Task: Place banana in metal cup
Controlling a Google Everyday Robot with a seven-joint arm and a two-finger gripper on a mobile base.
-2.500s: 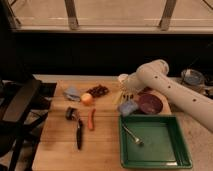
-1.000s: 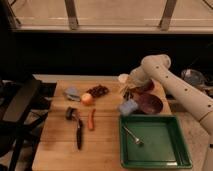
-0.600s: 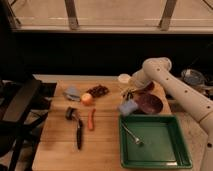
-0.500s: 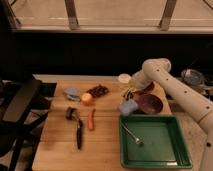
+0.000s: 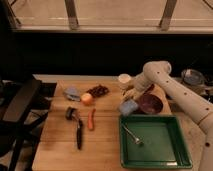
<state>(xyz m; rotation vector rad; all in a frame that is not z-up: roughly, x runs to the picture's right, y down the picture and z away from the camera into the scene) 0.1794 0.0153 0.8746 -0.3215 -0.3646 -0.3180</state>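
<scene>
My gripper (image 5: 131, 93) hangs at the end of the white arm (image 5: 159, 75) that reaches in from the right. It is low over the wooden table (image 5: 60, 150), just in front of the cream cup (image 5: 124, 80) and left of the purple bowl (image 5: 150, 104). A pale yellow piece, the banana (image 5: 128, 95), shows right at the gripper's tip; I cannot tell if it is gripped. I cannot make out the metal cup; the arm hides the spot between the cream cup and the bowl.
A blue block (image 5: 128, 107) lies just in front of the gripper. A green tray (image 5: 172, 150) holding a fork (image 5: 132, 135) is at the front right. An orange fruit (image 5: 87, 99), a carrot (image 5: 91, 119), dark grapes (image 5: 98, 90) and a black tool (image 5: 77, 127) lie to the left. A silvery vessel (image 5: 191, 76) stands far right.
The arm has swung its elbow up and back, and the gripper has come down by the banana next to the cream cup. It has hardly moved in the last half second.
</scene>
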